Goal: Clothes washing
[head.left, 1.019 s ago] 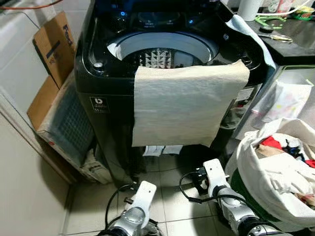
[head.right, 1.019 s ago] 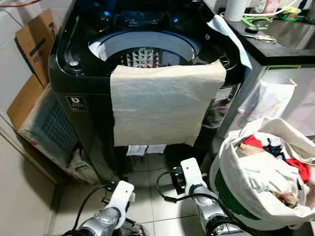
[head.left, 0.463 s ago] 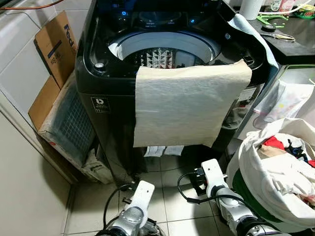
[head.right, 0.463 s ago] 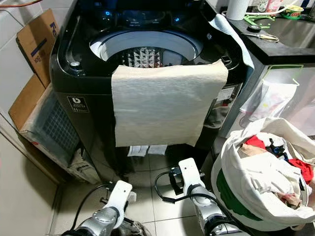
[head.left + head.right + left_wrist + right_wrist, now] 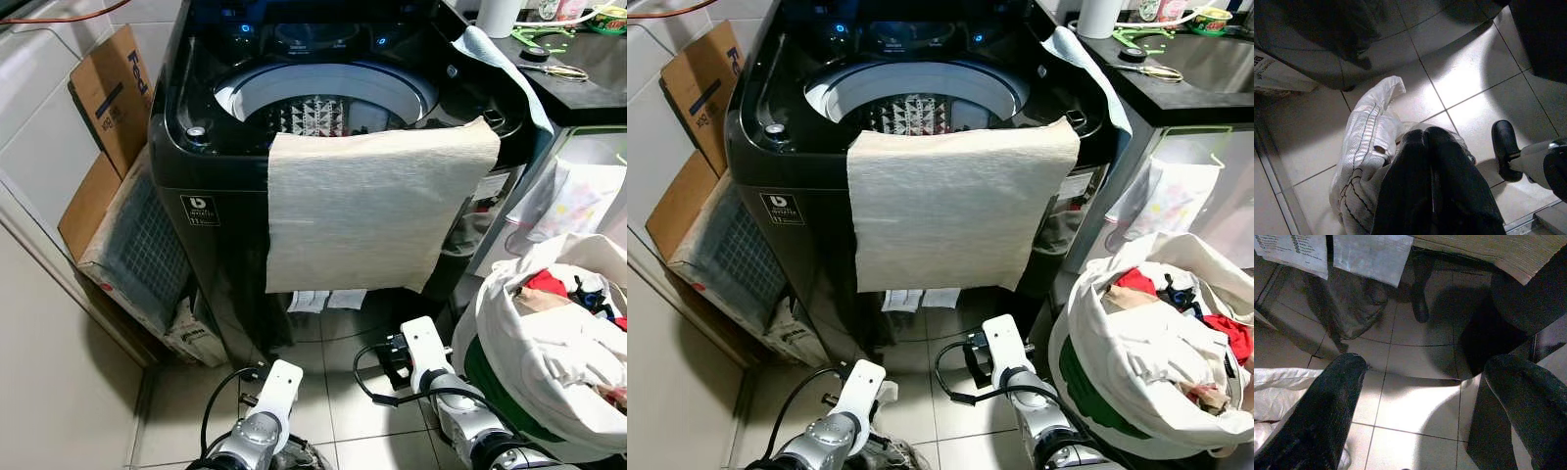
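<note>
Nearest: left claw (image 5: 1430,161) low over the floor tiles (image 5: 1474,73), fingers pressed together on a white, dark-lined garment (image 5: 1364,147) that bunches beneath them and trails on the floor. Right claw (image 5: 1422,396) beside it, also low, fingers spread wide with nothing between them. Risk 1: the garment hangs well below the left claw; a lift toward the tub may drag its loose end across the tiles or snag the cable loops by the right wrist (image 5: 377,377), and the pinch looks shallow, so a slip is plausible. To the robot's right, one white laundry bag (image 5: 549,343), full of mixed clothes, red and dark pieces on top; items inside cannot be counted. Ahead, one black top-loading washing machine (image 5: 206,147), lid up, tub (image 5: 323,98) holding one patterned piece. One beige towel (image 5: 372,211) drapes over the front rim. Risk 2: an arm sweeping upward could catch this towel and pull it down. Two paper tags (image 5: 328,299) hang under it. Left of the machine, two cardboard boxes (image 5: 108,93) against the wall. Farthest: the dark counter (image 5: 578,93) with one pair of scissors (image 5: 554,70) and one pale cloth (image 5: 490,59) draped between counter and machine.
</note>
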You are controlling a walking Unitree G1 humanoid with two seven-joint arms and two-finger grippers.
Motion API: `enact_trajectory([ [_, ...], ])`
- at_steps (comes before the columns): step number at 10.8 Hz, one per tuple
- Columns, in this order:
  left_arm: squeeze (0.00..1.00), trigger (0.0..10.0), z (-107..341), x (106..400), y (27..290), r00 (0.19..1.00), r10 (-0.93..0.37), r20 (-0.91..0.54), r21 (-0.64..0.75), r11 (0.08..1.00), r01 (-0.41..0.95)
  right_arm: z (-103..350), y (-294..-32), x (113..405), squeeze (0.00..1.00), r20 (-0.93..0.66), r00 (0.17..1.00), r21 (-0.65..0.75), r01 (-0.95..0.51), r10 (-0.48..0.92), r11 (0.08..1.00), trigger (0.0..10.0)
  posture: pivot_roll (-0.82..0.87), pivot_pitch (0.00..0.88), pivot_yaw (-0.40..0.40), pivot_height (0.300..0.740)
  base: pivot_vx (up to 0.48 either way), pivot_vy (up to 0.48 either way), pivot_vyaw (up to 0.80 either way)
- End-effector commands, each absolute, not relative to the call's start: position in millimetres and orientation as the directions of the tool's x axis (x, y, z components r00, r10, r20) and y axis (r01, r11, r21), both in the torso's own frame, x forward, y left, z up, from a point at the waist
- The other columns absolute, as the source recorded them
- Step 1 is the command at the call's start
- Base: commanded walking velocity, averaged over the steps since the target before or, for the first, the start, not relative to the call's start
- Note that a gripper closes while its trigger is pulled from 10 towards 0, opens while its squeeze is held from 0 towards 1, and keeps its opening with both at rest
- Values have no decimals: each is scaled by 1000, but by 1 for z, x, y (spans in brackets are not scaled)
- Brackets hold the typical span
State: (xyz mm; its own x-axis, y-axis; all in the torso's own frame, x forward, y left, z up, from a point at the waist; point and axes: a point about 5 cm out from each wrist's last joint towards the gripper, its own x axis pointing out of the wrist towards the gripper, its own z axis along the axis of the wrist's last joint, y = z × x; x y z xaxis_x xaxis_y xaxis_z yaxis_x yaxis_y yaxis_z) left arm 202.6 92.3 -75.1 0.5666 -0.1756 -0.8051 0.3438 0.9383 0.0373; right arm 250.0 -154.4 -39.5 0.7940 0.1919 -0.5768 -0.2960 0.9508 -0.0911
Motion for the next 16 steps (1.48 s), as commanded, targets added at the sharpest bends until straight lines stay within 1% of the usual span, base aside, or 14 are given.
enact_trajectory([
  [1,0,10000,-76,202,94,570,-180,-801,36,937,347,-37,-153,253,0,-562,803,-95,-302,199,949,10000,29,0,38,740,0,0,0],
  [5,0,10000,-78,199,101,569,-161,-807,47,942,333,-38,-149,252,0,-562,799,-86,-312,212,946,10000,32,0,37,740,0,0,0],
  [16,0,10000,-76,204,106,577,-148,-803,52,948,314,-35,-150,256,0,-564,797,-92,-320,216,943,10000,42,0,16,740,0,0,0],
])
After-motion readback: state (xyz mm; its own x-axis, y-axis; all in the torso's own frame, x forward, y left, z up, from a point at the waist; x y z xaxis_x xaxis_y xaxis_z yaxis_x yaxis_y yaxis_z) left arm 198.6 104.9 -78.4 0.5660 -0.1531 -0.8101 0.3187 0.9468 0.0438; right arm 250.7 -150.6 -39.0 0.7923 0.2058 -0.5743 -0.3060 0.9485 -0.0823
